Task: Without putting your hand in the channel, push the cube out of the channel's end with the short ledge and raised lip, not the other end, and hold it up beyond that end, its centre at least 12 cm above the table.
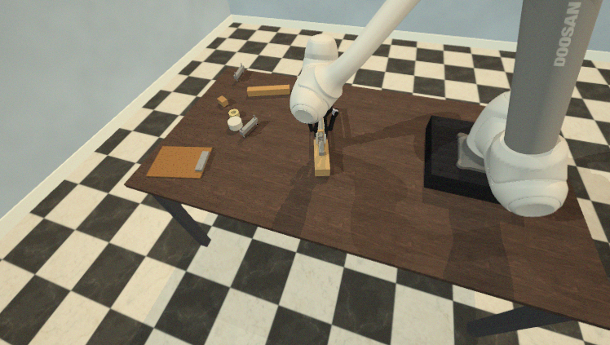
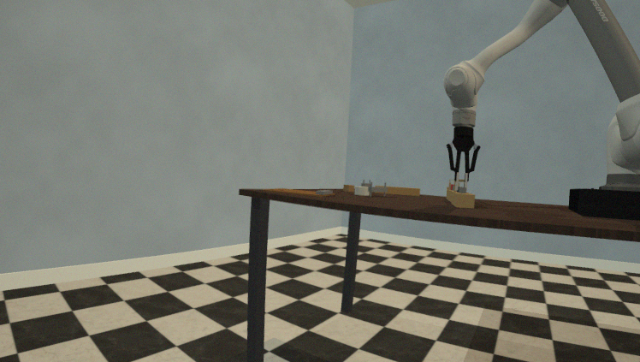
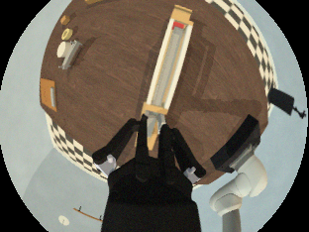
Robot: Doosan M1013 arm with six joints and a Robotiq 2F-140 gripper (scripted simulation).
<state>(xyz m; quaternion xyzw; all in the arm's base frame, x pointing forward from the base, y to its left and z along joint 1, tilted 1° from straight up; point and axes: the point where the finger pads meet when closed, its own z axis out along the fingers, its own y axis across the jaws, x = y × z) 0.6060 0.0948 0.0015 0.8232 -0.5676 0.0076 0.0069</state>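
A tan wooden channel (image 1: 321, 159) lies on the dark table, also seen in the side view (image 2: 459, 198) and the wrist view (image 3: 168, 60). The red cube (image 3: 178, 25) sits inside it at the end far from my gripper. A thin grey stick (image 1: 320, 143) lies along the channel. Its near end rises between my fingers. My gripper (image 1: 320, 133) hangs straight down over the channel's near end, above the walls (image 2: 460, 181). Its fingers stand a little apart beside the stick's end, loose on it.
At the table's left stand a long wooden block (image 1: 267, 90), a small brown cube (image 1: 223, 100), a white cylinder (image 1: 234, 123), two grey brackets (image 1: 248, 126) and an orange board (image 1: 179, 161). My black base plate (image 1: 454, 157) is to the right.
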